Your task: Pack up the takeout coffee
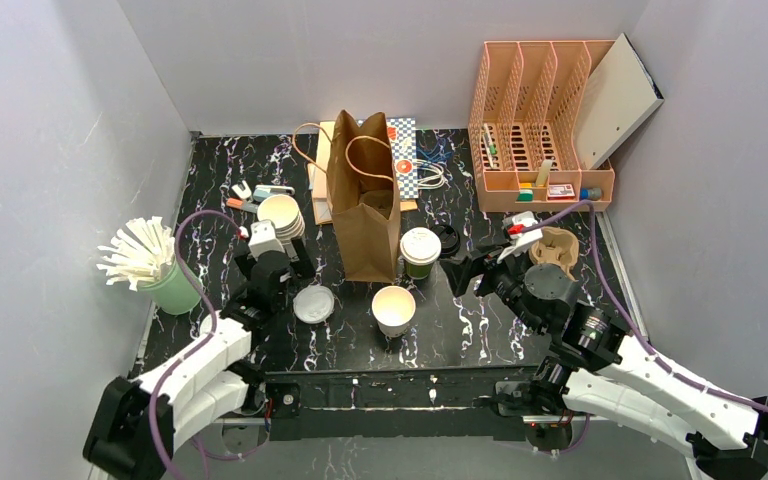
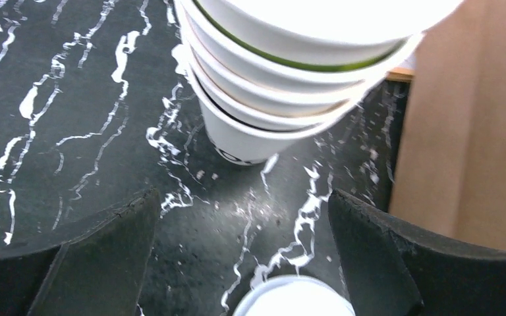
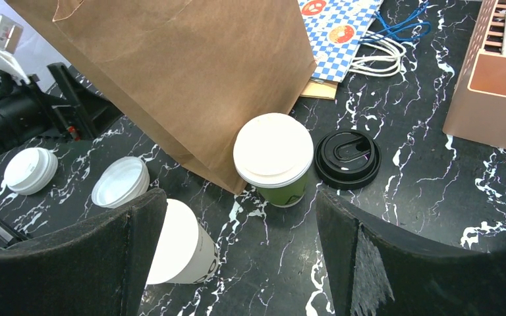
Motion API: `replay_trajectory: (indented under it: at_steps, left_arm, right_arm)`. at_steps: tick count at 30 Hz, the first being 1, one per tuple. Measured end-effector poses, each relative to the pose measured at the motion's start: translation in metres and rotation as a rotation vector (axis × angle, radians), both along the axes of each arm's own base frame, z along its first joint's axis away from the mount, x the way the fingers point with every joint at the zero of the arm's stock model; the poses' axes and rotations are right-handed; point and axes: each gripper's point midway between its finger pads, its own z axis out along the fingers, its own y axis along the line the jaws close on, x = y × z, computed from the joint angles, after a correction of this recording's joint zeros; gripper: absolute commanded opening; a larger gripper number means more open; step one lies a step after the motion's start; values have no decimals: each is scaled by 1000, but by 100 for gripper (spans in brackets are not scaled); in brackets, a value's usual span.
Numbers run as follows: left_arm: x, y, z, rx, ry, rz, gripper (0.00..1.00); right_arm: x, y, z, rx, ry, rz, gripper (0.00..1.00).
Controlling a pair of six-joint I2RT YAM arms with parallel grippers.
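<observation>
Gaping left fingers (image 2: 99, 263) and right fingers (image 3: 92, 263) hover; capped green cup (image 3: 274, 158) stands beside paper bag (image 3: 171, 79).

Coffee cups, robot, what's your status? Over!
Left gripper open, right gripper open, both empty. Lidded green cup stands by the paper bag, not packed yet. Loose black lid right beside it.

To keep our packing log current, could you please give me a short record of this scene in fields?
bag: paper bag, upright
green cup: green cup, white lid on, upright next to the bag, outside it
cream cup: cream cup, upright, outside the bag
black lid: black lid, loose, flat beside the green cup
left gripper: left gripper open, empty, facing the stack of cups
right gripper: right gripper open, empty, facing the green cup
</observation>
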Motion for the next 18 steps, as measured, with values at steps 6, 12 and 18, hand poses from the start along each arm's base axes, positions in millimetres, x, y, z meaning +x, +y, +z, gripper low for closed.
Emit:
replay_trajectory:
  at_steps: [6,12,18]
  left_arm:
    - [-20,-27,15,-125,56,-143,63]
    - [-41,-57,21,-200,180,-307,41]
    - [-62,-76,15,-218,274,-416,39]
  right_arm:
    - [0,1,-1,-2,2,1,92]
    - [-1,5,-4,-11,11,18,93]
    - [-1,6,-4,-11,12,23,93]
